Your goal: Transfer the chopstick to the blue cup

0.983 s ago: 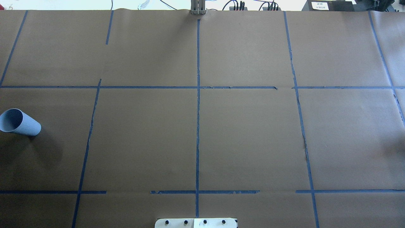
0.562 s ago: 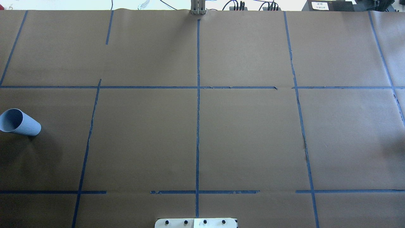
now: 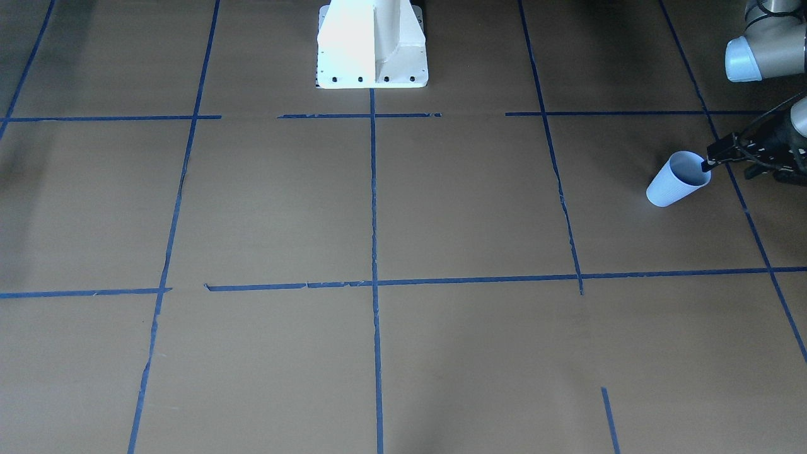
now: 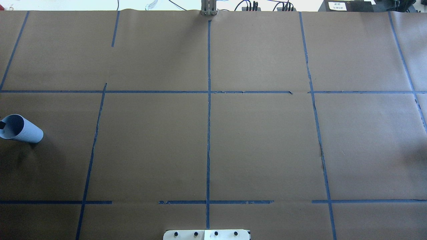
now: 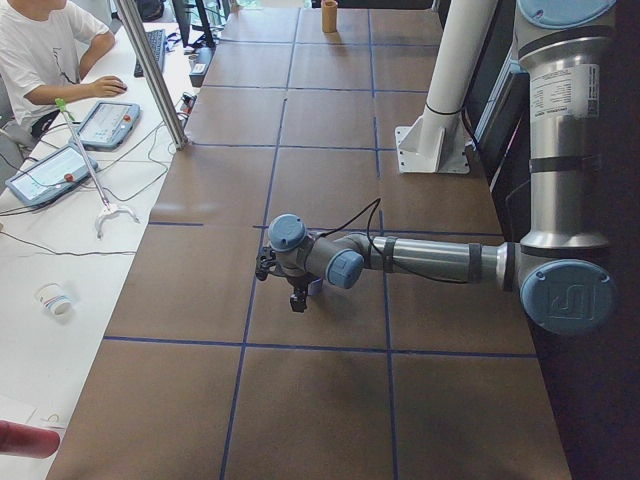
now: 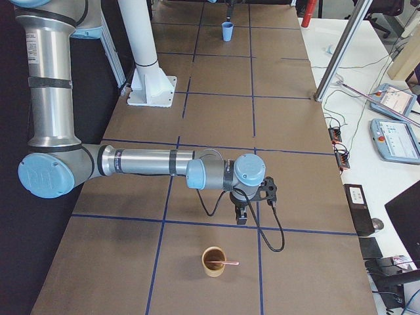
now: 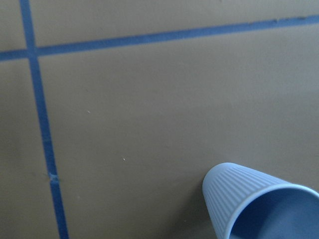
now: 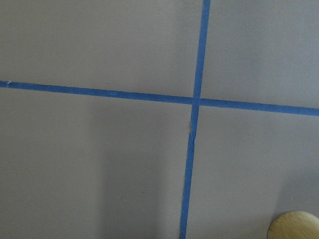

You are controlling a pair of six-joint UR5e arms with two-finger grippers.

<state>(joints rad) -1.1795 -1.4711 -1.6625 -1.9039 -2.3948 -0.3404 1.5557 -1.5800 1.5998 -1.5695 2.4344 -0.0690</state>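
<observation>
The blue cup stands at the table's far left; it also shows in the front view and at the lower right of the left wrist view. My left gripper hangs over the cup's rim, and only a dark tip shows overhead; I cannot tell if it is open or shut. The pink chopstick stands leaning in a wooden cup at the table's right end. My right gripper points down just beside that cup; I cannot tell its state.
The table is covered in brown paper with a grid of blue tape lines. The robot's white base stands at mid-table on the robot's side. The wooden cup's side shows in the right wrist view's corner. An operator sits at a side desk.
A dark tip of my left gripper has come into the overhead view at the left edge, over the blue cup's rim. The cup has not moved.
</observation>
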